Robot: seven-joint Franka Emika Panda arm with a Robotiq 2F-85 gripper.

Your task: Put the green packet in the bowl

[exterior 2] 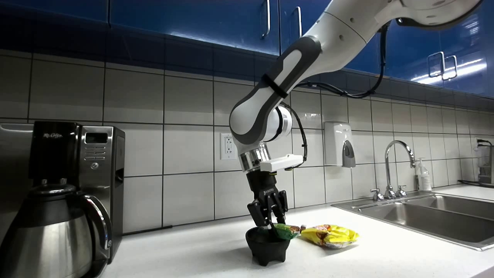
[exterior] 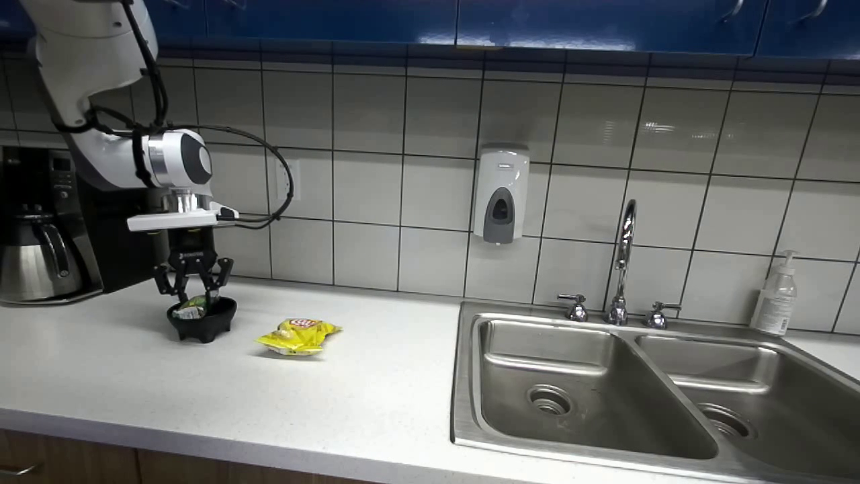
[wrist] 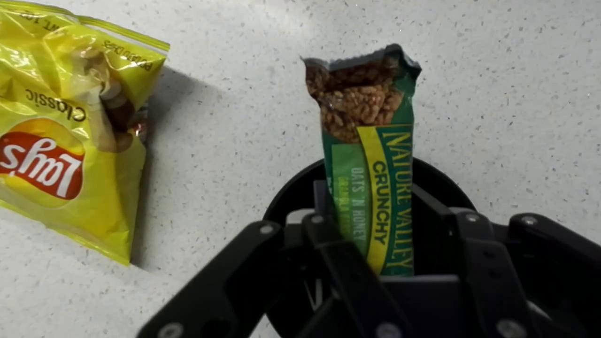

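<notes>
The green packet [wrist: 371,141] is a granola bar wrapper with a yellow stripe. It lies between the fingertips of my gripper [wrist: 369,192], whose tips meet its two long edges, so the gripper looks shut on it. The bowl [wrist: 293,188] is small, black and footed, and sits directly below. In both exterior views the gripper [exterior: 197,300] [exterior 2: 274,224] points down into the bowl [exterior: 203,329] [exterior 2: 267,249]. The packet [exterior: 190,309] [exterior 2: 285,231] is tilted, its lower end inside the bowl and its far end out over the rim. Its lower end is hidden by the fingers.
A yellow chip bag [exterior: 299,337] [exterior 2: 331,235] [wrist: 70,122] lies on the counter close beside the bowl. A coffee maker [exterior: 40,249] [exterior 2: 58,216] stands nearby. The metal sink [exterior: 470,376] [exterior 2: 351,206] and faucet are farther along. A tiled wall rises behind.
</notes>
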